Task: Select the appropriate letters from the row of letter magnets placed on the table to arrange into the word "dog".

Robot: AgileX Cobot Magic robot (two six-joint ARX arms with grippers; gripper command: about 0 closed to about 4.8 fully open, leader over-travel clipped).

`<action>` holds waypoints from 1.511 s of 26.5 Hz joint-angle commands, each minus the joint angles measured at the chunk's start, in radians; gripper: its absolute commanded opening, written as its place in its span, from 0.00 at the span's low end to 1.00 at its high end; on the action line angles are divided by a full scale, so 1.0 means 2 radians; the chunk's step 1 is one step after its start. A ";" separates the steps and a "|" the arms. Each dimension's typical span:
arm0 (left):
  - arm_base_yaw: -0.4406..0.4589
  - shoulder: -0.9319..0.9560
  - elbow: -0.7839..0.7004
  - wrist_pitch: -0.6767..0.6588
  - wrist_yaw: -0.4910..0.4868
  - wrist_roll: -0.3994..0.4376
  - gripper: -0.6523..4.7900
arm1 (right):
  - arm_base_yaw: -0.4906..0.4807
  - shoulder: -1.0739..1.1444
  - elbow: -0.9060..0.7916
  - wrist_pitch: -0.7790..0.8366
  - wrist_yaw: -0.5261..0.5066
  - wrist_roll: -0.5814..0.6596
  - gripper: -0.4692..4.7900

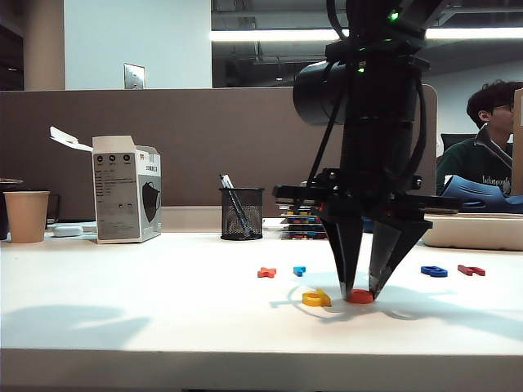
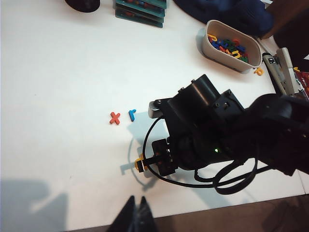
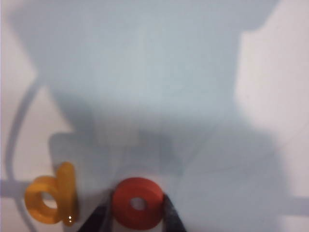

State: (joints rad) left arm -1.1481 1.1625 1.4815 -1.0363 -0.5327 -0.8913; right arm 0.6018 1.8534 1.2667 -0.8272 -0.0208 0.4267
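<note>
On the white table point(image 1: 122, 310) the right gripper point(image 1: 360, 292) points straight down near the front edge, its two dark fingers closed on either side of the orange-red "o" point(image 1: 359, 296), which lies flat on the surface; the right wrist view shows the ring point(image 3: 137, 203) pinched between the fingertips point(image 3: 170, 215). Just beside it, not touching, lies the yellow "d" point(image 1: 315, 299), also flat point(image 3: 50, 199). Further back stand the orange x-shaped piece point(image 1: 266, 272) and the light blue letter point(image 1: 299, 270), close together, and off to the right the dark blue "g" point(image 1: 434, 270) with the dark red piece point(image 1: 471, 269) next to it. The left gripper point(image 2: 136, 217) hovers over the near table edge, its fingers pressed together on nothing. At the back are a paper cup point(image 1: 26, 216), a white carton point(image 1: 127, 189) with print too small to read, a mesh pen holder point(image 1: 242, 213) and a tub of loose letters point(image 2: 231, 47).
</note>
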 commanded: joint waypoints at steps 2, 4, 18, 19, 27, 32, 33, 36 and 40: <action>0.000 -0.001 0.002 0.001 -0.003 0.001 0.11 | 0.001 0.003 -0.018 -0.010 0.000 0.008 0.27; 0.000 -0.001 0.002 0.001 -0.003 0.001 0.11 | 0.001 0.003 -0.018 -0.021 -0.002 0.008 0.27; 0.000 -0.001 0.002 0.001 -0.003 0.001 0.11 | 0.001 0.003 -0.018 -0.047 -0.003 0.008 0.27; 0.000 -0.001 0.002 0.001 -0.003 0.001 0.11 | 0.001 0.003 -0.018 -0.048 -0.003 0.008 0.27; 0.000 -0.001 0.002 0.001 -0.003 0.001 0.11 | 0.001 0.003 -0.018 -0.049 -0.002 0.007 0.27; 0.000 -0.001 0.002 0.001 -0.003 0.000 0.11 | 0.001 0.002 -0.017 -0.042 -0.002 0.007 0.37; 0.000 -0.001 0.002 0.001 -0.003 0.001 0.11 | 0.001 0.002 -0.017 -0.042 -0.002 0.007 0.40; 0.000 -0.001 0.002 0.001 -0.003 0.001 0.11 | 0.001 0.002 -0.015 -0.041 -0.002 0.007 0.41; 0.000 -0.001 0.002 0.001 -0.003 0.001 0.11 | 0.001 0.002 -0.015 -0.038 -0.002 0.007 0.42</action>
State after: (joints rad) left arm -1.1481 1.1625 1.4815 -1.0363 -0.5327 -0.8913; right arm 0.6022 1.8435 1.2491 -0.8871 -0.0231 0.4370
